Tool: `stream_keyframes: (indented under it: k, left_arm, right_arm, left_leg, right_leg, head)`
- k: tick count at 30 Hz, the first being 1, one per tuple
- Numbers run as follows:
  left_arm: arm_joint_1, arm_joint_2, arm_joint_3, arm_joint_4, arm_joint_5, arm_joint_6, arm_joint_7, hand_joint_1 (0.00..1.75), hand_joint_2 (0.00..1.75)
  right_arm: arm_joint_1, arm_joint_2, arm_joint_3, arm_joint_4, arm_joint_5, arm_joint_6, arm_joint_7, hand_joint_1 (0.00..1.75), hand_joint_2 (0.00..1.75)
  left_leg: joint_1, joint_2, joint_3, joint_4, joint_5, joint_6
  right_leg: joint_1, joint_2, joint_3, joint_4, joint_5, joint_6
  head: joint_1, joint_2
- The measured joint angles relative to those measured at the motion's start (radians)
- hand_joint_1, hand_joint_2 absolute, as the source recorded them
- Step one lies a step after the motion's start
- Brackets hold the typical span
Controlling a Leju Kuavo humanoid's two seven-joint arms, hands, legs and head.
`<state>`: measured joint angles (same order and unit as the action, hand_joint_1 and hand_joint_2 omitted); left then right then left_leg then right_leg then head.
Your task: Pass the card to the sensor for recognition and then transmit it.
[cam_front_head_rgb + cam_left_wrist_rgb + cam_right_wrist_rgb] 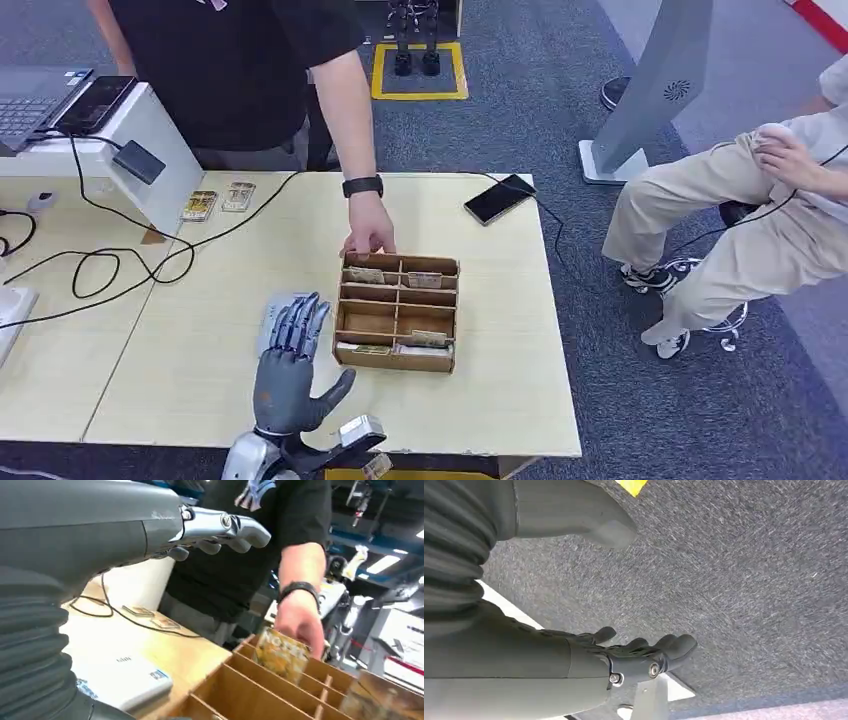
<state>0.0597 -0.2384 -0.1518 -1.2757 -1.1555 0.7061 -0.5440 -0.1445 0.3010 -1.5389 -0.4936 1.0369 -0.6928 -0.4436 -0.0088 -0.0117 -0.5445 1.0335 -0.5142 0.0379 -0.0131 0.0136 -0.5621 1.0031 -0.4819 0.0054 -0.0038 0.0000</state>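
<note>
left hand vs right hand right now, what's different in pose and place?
The left hand is raised above the table beside the wooden box, fingers spread; the right hand hangs over the carpet with fingers together, slightly curled. Both hold nothing.

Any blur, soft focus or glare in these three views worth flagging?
Head view: evenly lit and sharp, the table free of glare. Left wrist view: the person's hand and the card are blurred, the background soft. Right wrist view: the carpet is fairly sharp.
</note>
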Motion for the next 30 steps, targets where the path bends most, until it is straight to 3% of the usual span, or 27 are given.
stream_keyframes:
  k: [8,12,13,19,25,26,30]
  left_arm:
    - [0.006,-0.003,0.031,0.000,-0.031,0.000,-0.029,0.00,1.75]
    - [0.006,0.000,0.031,0.002,-0.087,0.000,0.013,0.00,1.75]
    - [0.006,0.001,0.031,0.002,-0.095,0.000,0.015,0.00,0.00]
    - [0.004,0.004,0.029,0.014,-0.163,0.000,0.075,0.00,0.00]
    - [0.002,0.005,0.022,0.024,-0.166,0.000,0.083,0.00,0.00]
    - [0.002,0.005,0.022,0.025,-0.166,0.000,0.083,0.00,1.75]
    - [0.001,0.006,0.018,0.031,-0.180,0.000,0.107,0.00,1.75]
  right_arm:
    - [0.000,0.004,0.000,-0.005,0.002,0.000,-0.006,0.00,1.75]
    - [0.000,0.004,0.000,-0.005,0.012,0.000,-0.014,0.00,1.75]
    - [0.000,0.003,0.000,-0.005,0.012,0.000,-0.015,0.00,1.75]
    - [-0.001,0.003,0.000,-0.004,0.022,0.000,-0.017,0.00,1.75]
    - [-0.001,0.003,0.000,-0.004,0.024,0.000,-0.017,0.00,1.75]
    - [0.000,0.003,0.000,-0.004,0.024,0.000,-0.017,0.00,1.75]
    - [-0.001,0.003,0.000,-0.004,0.026,0.000,-0.018,0.00,1.75]
  left_leg:
    - [0.000,0.000,0.000,0.000,0.000,0.000]
    - [0.000,0.000,0.000,0.000,0.000,0.000]
    - [0.000,0.000,0.000,0.000,0.000,0.000]
    - [0.000,0.000,0.000,0.000,0.000,0.000]
    - [0.000,0.000,0.000,0.000,0.000,0.000]
    - [0.000,0.000,0.000,0.000,0.000,0.000]
    - [0.000,0.000,0.000,0.000,0.000,0.000]
  right_leg:
    - [0.000,0.000,0.000,0.000,0.000,0.000]
    - [0.000,0.000,0.000,0.000,0.000,0.000]
    - [0.000,0.000,0.000,0.000,0.000,0.000]
    - [0.000,0.000,0.000,0.000,0.000,0.000]
    - [0.000,0.000,0.000,0.000,0.000,0.000]
    - [0.000,0.000,0.000,0.000,0.000,0.000]
    - [0.000,0.000,0.000,0.000,0.000,0.000]
  head:
    - [0.000,0.000]
    - [0.000,0.000]
    - [0.000,0.000]
    - [0.000,0.000]
    - [0.000,0.000]
    - [0.000,0.000]
    - [0.000,0.000]
